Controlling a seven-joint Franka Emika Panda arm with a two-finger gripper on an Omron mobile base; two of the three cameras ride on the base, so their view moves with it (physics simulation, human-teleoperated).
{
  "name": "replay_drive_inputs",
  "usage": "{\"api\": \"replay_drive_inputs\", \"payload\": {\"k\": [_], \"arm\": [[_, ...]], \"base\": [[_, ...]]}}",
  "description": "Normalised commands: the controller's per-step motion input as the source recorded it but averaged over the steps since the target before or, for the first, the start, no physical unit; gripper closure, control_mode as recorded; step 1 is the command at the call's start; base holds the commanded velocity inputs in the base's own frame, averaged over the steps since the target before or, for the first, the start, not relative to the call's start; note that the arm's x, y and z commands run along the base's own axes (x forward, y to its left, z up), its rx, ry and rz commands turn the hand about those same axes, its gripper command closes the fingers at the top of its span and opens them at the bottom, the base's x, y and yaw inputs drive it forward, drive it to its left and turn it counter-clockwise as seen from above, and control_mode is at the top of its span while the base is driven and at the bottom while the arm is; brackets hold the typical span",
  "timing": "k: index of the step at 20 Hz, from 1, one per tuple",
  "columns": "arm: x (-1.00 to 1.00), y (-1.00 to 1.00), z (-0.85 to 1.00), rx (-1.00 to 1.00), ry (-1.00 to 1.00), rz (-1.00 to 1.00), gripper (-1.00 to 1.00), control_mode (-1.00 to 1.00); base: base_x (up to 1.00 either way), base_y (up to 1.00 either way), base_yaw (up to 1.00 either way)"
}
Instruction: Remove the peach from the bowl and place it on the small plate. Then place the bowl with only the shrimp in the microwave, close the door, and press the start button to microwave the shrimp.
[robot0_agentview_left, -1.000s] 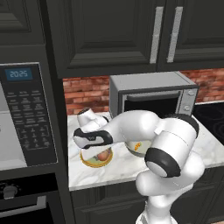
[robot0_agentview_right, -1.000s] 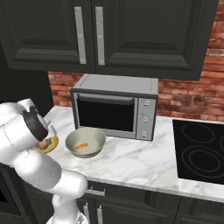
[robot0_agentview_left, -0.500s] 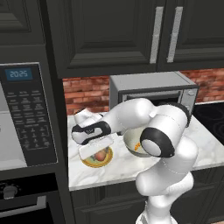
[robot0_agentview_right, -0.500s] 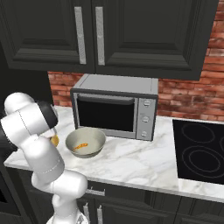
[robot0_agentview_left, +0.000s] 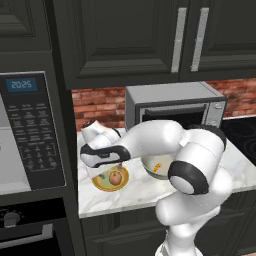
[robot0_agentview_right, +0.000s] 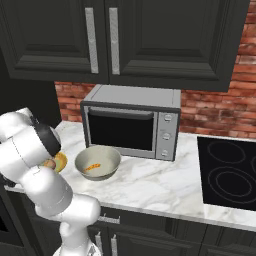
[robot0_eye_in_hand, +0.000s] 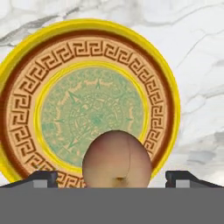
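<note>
Peach (robot0_eye_in_hand: 117, 158) alone on one plate (robot0_eye_in_hand: 26, 109)

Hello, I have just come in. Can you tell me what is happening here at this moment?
A white robot arm works at a marble counter in a kitchen. Its claw is over the small plate, jaws open, and the peach lies on that plate between the fingertips. The bowl with only the shrimp inside stands in front of the toaster oven, whose door is closed. Moving the bowl into the microwave is not yet done.
</note>
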Motion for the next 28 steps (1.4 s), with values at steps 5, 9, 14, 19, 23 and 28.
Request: {"api": "replay_drive_inputs", "payload": {"k": [5, 9, 14, 19, 23, 28], "arm": [[-0.61, -0.61, 0.36, 0.12, -0.31, -0.09, -1.0, -1.0], [-0.51, -0.96, 0.31, 0.2, -0.24, -0.23, -1.0, -1.0], [-0.37, -1.0, 0.44, 0.31, -0.09, -0.24, -1.0, -1.0], [-0.31, -1.0, 0.53, 0.33, -0.01, -0.25, -1.0, -1.0], [-0.12, -1.0, 0.13, 0.32, 0.01, -0.21, -1.0, -1.0], [0.0, -1.0, 0.0, 0.25, 0.02, -0.18, -1.0, -1.0]], "base": [[0.0, 0.0, 0.0], [0.0, 0.0, 0.0], [0.0, 0.0, 0.0], [0.0, 0.0, 0.0], [0.0, 0.0, 0.0], [0.0, 0.0, 0.0]]}}
